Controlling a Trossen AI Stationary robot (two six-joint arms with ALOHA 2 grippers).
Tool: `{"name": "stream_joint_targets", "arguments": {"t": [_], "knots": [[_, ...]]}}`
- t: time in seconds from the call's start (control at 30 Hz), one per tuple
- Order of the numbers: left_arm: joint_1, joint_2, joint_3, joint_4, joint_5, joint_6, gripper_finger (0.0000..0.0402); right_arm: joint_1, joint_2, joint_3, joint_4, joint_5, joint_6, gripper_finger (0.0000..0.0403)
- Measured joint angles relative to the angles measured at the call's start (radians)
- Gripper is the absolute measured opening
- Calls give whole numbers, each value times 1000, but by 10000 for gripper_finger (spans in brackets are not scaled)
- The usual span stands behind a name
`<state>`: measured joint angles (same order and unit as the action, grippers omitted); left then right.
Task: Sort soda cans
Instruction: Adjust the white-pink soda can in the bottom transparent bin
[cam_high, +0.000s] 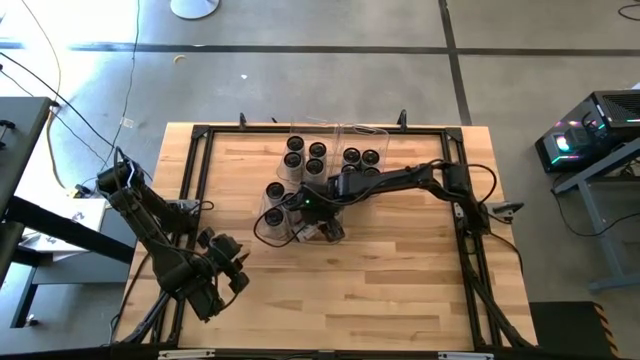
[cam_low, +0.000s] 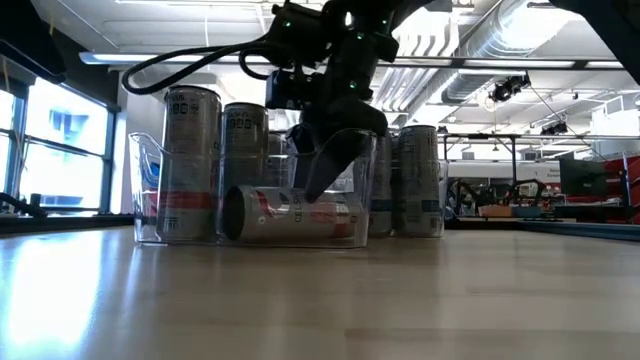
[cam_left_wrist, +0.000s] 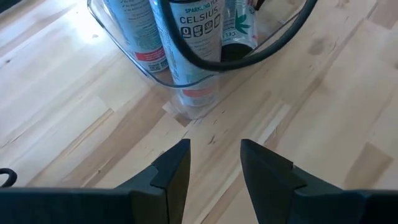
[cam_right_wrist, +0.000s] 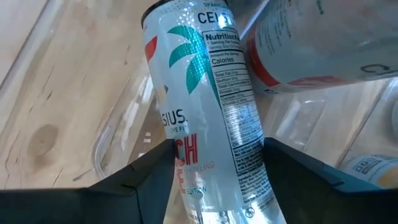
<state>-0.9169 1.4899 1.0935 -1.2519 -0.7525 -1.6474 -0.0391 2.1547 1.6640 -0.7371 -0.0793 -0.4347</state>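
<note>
Several soda cans stand upright in clear bins (cam_high: 340, 130) at the table's far middle (cam_high: 305, 158) (cam_low: 190, 165). One more soda can (cam_right_wrist: 205, 112) (cam_low: 290, 215), white with teal and red print, lies on its side on the floor of the near bin (cam_low: 145, 190). My right gripper (cam_right_wrist: 217, 174) (cam_high: 322, 212) reaches down into that bin and is part open around this can. My left gripper (cam_left_wrist: 214, 162) (cam_high: 238, 260) hovers open over bare wood at the near left, pointing toward the near bin's corner (cam_left_wrist: 180, 106), with nothing between its fingers. My right gripper has the lying can's round side (cam_right_wrist: 186, 155) between its two fingers (cam_right_wrist: 149, 180), away from the can's dark top end (cam_right_wrist: 177, 7). The fingers come from above, slanting down, and lie across the can. The can rests on its side on the bin's floor.
A black frame (cam_high: 200, 135) runs round the tabletop. The right arm's black cable (cam_left_wrist: 249, 53) loops over the near bin. Bare wood (cam_high: 360, 290) fills the table's near half. Upright cans (cam_low: 420, 180) stand close behind and beside the lying one.
</note>
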Motion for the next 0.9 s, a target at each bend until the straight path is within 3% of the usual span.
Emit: {"name": "stream_joint_targets", "arguments": {"t": [0.23,0.5,0.9], "knots": [[0,0,0,14,2,0,133,1,4,57,-57,14,49,233],[0,0,0,20,2,0,133,2,9,84,-98,13,13,274],[0,0,0,20,2,0,133,9,9,230,-179,9,174,277]]}}
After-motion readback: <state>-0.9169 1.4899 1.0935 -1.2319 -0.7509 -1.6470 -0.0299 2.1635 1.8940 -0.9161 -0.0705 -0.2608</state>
